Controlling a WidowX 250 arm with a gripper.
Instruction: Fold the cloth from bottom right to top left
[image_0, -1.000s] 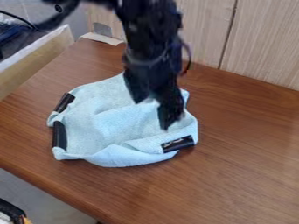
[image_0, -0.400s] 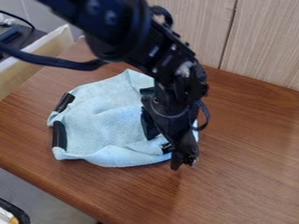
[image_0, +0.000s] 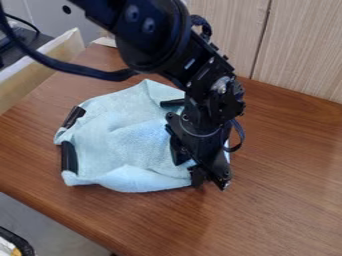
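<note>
The black gripper (image_0: 203, 175) is low over the bottom right corner of the cloth, its fingers apart on either side of that corner. The light blue cloth (image_0: 127, 135) lies rumpled on the wooden table, with black pieces on its corners. Two of these, an upper one (image_0: 73, 116) and a lower one (image_0: 69, 157), are at its left edge. Another dark piece (image_0: 172, 103) shows near the upper right, partly behind the arm. The bottom right corner is largely hidden by the gripper, so contact with it is unclear.
The brown table (image_0: 287, 165) extends right and in front of the cloth, its front edge running diagonally at lower left. A wooden wall panel (image_0: 300, 50) stands behind. A pale box edge (image_0: 40, 70) is at upper left.
The arm came down and right from over the middle of the cloth to its bottom right corner, then shifted slightly. The cloth's lower edge has moved a little.
</note>
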